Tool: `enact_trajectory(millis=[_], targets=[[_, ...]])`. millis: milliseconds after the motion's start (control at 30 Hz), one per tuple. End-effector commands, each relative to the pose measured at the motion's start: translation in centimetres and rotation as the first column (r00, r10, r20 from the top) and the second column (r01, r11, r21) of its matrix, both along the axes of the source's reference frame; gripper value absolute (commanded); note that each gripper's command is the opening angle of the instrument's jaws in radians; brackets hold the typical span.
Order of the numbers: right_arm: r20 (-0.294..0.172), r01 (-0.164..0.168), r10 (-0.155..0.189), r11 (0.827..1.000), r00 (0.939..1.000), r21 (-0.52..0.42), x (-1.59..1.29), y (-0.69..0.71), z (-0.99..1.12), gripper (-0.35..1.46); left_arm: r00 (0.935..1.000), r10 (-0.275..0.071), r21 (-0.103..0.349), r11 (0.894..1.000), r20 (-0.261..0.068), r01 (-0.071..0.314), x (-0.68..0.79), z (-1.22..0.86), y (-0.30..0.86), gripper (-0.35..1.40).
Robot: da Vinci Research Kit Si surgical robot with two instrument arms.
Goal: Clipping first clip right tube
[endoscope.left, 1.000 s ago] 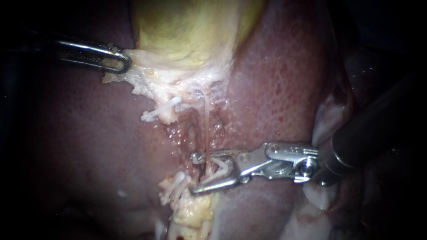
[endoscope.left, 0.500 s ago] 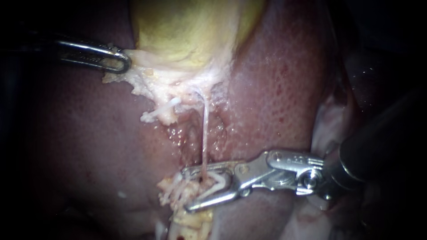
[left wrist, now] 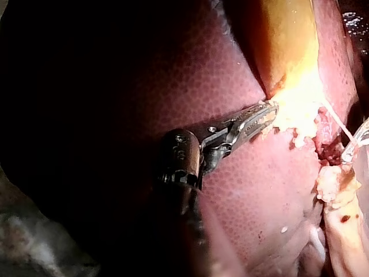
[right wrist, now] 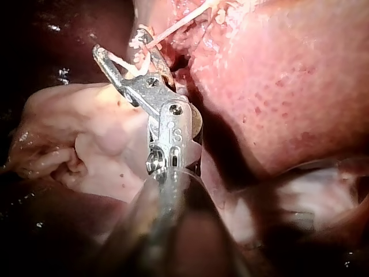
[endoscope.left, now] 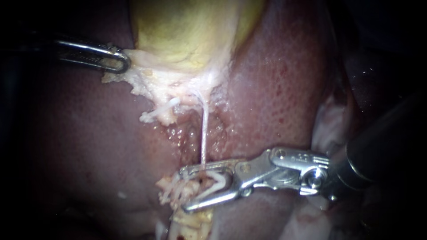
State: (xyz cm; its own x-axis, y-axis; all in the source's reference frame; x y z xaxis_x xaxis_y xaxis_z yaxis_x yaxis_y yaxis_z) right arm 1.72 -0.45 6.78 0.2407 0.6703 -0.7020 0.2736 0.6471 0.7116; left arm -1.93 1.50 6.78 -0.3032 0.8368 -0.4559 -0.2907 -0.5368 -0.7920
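Left instrument (endoscope.left: pixel 119 62) clamped on the pale lower edge of the yellow gallbladder (endoscope.left: pixel 187 35), right instrument (endoscope.left: pixel 183 189) spread wide, holding an open white clip (endoscope.left: pixel 218 180), thin right tube (endoscope.left: pixel 203 129) running down over the liver (endoscope.left: pixel 275 89) between its jaws.

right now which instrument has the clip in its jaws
The right instrument: a white clip is held between its jaws, by the thin tube. The left instrument grips only pale tissue.
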Motion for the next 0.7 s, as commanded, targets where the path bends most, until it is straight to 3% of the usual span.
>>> enact_trajectory(millis=[33,233,533,700], targets=[[0.003,0.000,0.000,1.000,1.0000,0.005,-0.01,0.00,0.01,0.36,1.0000,0.001,0.000,1.000,0.001,-0.001,0.00,0.00,0.00,-0.35],[0.012,-0.004,0.003,1.000,0.9999,0.021,-0.04,0.02,0.03,0.18,1.0000,0.001,0.000,1.000,0.001,-0.001,0.00,0.00,0.00,-0.35],[0.052,-0.007,0.001,0.994,0.9986,0.112,-0.08,0.03,0.05,-0.35,1.0000,0.001,0.000,1.000,0.001,-0.001,0.00,0.00,0.00,-0.35],[0.068,-0.007,-0.003,0.990,0.9977,0.144,-0.08,0.05,0.08,-0.35,1.0000,0.001,0.000,1.000,0.001,-0.001,0.00,0.00,0.00,-0.35]])
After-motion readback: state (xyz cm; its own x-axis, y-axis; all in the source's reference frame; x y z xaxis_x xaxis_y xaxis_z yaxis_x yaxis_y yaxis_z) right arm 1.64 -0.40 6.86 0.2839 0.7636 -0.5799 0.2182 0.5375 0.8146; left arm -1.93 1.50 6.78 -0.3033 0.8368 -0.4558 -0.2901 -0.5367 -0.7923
